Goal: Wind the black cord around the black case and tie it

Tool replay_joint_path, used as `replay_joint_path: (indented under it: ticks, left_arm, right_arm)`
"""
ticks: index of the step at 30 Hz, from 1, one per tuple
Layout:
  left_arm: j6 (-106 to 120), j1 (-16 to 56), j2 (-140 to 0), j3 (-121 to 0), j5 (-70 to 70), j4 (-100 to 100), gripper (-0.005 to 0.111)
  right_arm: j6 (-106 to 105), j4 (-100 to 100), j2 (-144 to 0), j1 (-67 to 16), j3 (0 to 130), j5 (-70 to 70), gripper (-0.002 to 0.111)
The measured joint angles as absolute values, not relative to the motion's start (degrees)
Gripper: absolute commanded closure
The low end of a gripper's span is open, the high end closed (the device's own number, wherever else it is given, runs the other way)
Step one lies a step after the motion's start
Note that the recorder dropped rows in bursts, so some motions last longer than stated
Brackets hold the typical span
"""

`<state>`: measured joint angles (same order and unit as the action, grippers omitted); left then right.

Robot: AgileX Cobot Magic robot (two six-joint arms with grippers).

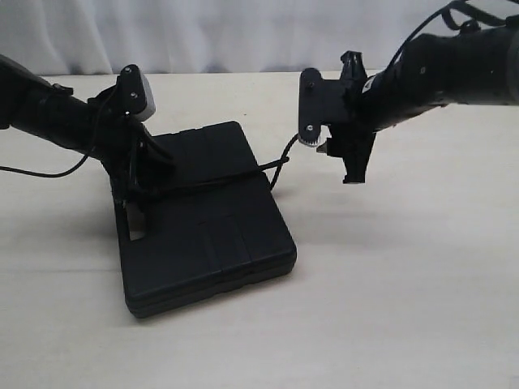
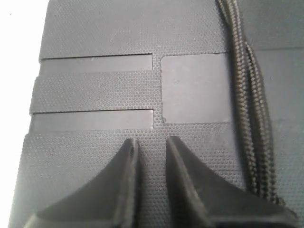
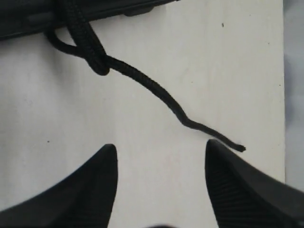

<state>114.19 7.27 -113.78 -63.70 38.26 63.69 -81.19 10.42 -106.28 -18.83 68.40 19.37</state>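
The black case (image 1: 211, 235) lies flat on the pale table, its handle slot toward the left arm. Over its lid runs the black cord (image 1: 243, 174), which drops off the far right edge. My left gripper (image 1: 136, 182) is low over the case's handle end. In the left wrist view its jaws (image 2: 153, 140) stand a narrow gap apart with only the dotted lid (image 2: 95, 38) between them, and the doubled cord (image 2: 247, 95) passes beside one finger. My right gripper (image 1: 345, 162) hangs open above the table, right of the case. In its wrist view (image 3: 160, 145) nothing is between the fingers. The cord (image 3: 152, 88) loops at the case's edge (image 3: 28, 19), and its free end lies next to one fingertip.
The pale table (image 1: 405, 284) stretches bare to the right and front of the case. A grey curtain (image 1: 243, 32) hangs behind the table's far edge. Thin arm cables (image 1: 49, 172) trail by the left arm.
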Motion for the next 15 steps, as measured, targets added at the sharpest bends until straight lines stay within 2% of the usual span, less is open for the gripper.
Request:
replay_joint_path:
  ticks: [7, 15]
  left_arm:
    - [114.2, 7.3, -113.8, -63.7, 38.2, 63.7, 0.088]
    - [114.1, 7.3, -113.8, -63.7, 38.2, 63.8, 0.088]
  right_arm:
    - [-86.7, 9.8, -110.6, -21.8, 65.5, 2.3, 0.055]
    - [-91.9, 9.8, -116.2, -22.7, 65.4, -3.5, 0.058]
